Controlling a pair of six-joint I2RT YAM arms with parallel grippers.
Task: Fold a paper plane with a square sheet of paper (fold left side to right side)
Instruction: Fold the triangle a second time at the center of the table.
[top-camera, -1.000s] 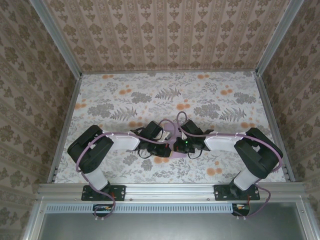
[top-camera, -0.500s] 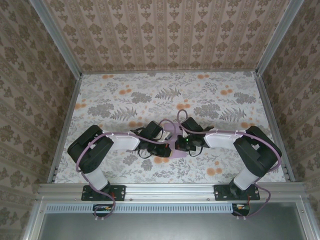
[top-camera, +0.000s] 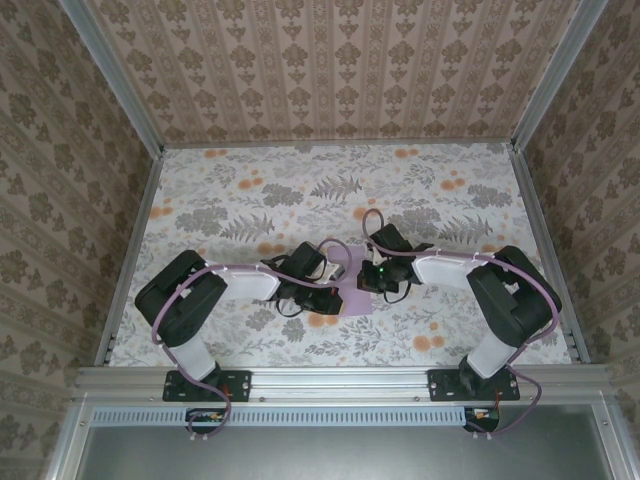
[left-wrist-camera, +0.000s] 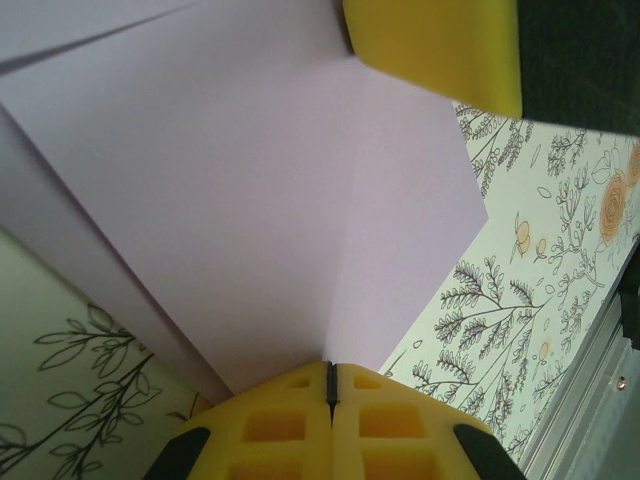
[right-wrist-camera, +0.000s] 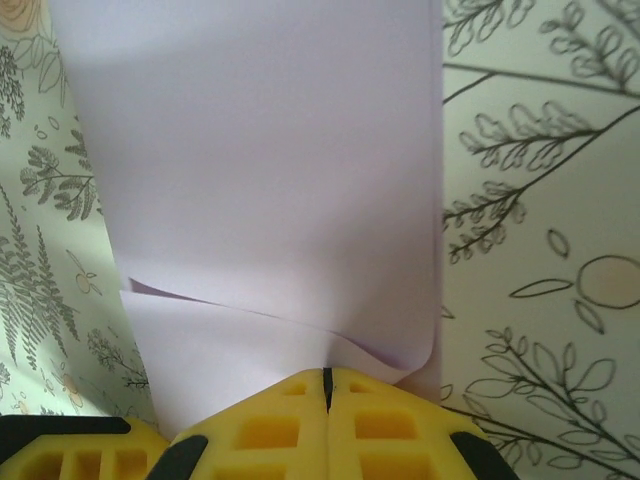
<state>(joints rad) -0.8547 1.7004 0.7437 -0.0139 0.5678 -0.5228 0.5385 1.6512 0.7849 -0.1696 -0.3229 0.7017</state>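
One paper plane (top-camera: 354, 300) lies at the near middle of the surface (top-camera: 420, 190), a pale lilac sheet partly folded, between the wrists of the two arms. The left arm (top-camera: 240, 281) comes in from the left and the right arm (top-camera: 450, 268) from the right. Their dark wrist housings meet over the paper and cover much of it from above, leaving a lilac patch in view.

There are two pairs of yellow fingers. In the left wrist view the left fingers (left-wrist-camera: 280, 428) are pressed together with just a thin dark seam between the pads. A straight crease in the paper plane (left-wrist-camera: 250, 200) runs down to that seam, and a pointed corner juts right over the surface (left-wrist-camera: 520, 300). In the right wrist view the right fingers (right-wrist-camera: 270, 432) are likewise closed pad to pad. Two layers of the paper plane (right-wrist-camera: 270, 150) overlap just above them, the upper one curling at its lower right corner. Whether either pair pinches paper I cannot tell.

No writing or brand can be read anywhere. The surface (right-wrist-camera: 540, 200) bears grey ferns and orange flowers; three patterned walls (top-camera: 340, 60) close it in, a metal rail (top-camera: 340, 380) runs along the near edge, lilac cables (top-camera: 180, 340) loop along both arms, and one green light (top-camera: 382, 270) glows on the right wrist
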